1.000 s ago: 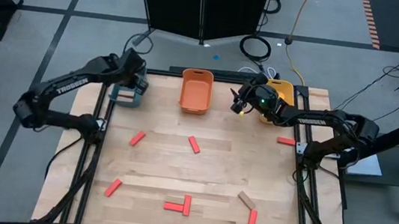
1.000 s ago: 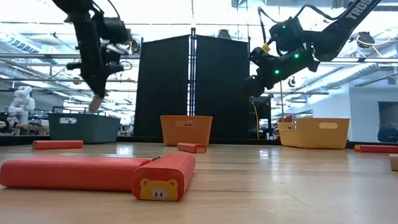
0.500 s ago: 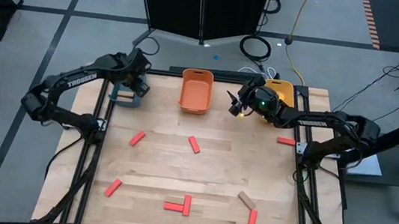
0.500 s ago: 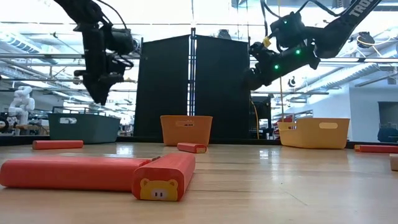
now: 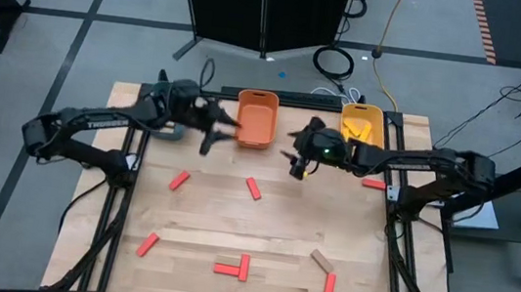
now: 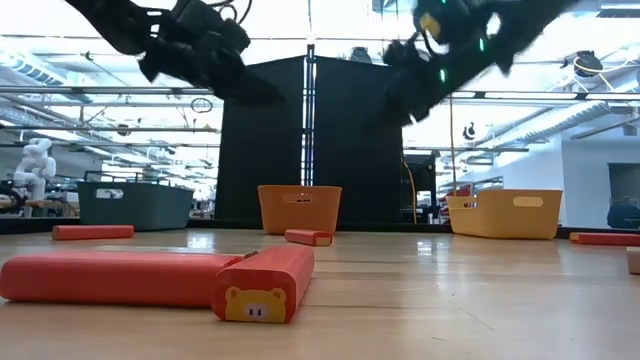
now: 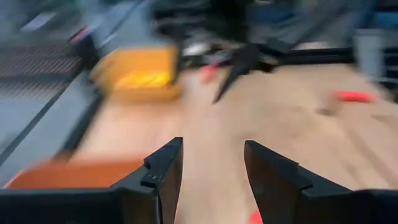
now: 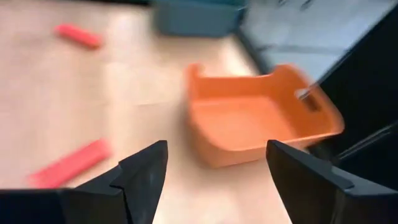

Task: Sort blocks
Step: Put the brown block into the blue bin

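Grippers either side of the orange bin

Landmark for everything is the orange plastic bin at the far middle of the light wooden table. Farthest to its left sits a dark teal plastic bin, mostly hidden under the left arm in the high view. The left gripper hangs in the air just left of the orange bin, its fingers parted with nothing between them. The right gripper hangs just right of the orange bin, jaws spread wide and empty. Farther right of the orange bin stands a yellow plastic bin with yellow pieces inside.

The small flat blocks lie on the table on the near side of the orange bin: a red bar to the left, a red bar almost straight in front, a red bar off to the right. Nearer still lie a red bar, a crossed pair of red bars, a tan wooden bar and a red bar.
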